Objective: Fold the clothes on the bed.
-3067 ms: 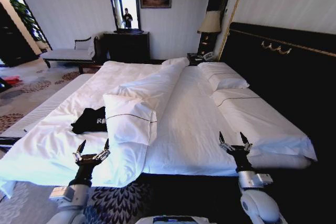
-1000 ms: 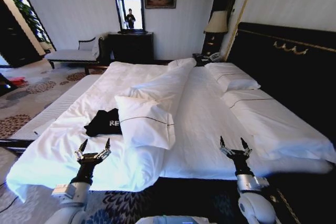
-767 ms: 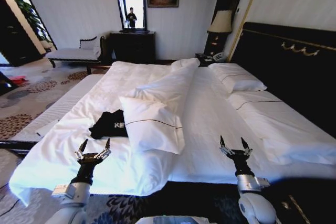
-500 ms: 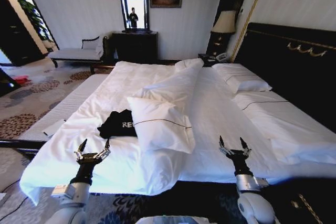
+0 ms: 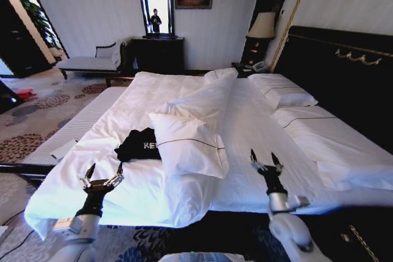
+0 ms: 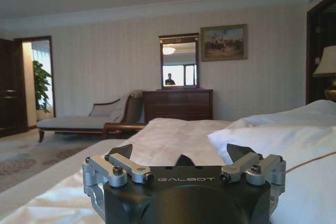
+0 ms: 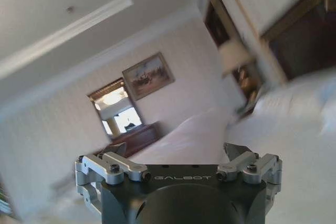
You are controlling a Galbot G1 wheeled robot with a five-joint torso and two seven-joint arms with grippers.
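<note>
Clothes [image 5: 140, 145] bunched on bed [image 5: 258, 133], partly under pillow [image 5: 189, 145]. Left gripper [image 5: 101, 172] & right gripper [image 5: 263, 159] both spread, empty, near bed edge. Clear pillow, flatten first.

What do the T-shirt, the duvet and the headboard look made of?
T-shirt: soft matte black knit, likely cotton; it lies crumpled, white lettering showing.
Duvet: white woven fabric, padded; soft folds.
Headboard: dark, probably wood or upholstery; gold trim, material unclear.

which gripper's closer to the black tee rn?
Left. The left gripper hovers over the bed's near edge just short of the black T-shirt; the right gripper is to the right of the big pillow, well off.
</note>
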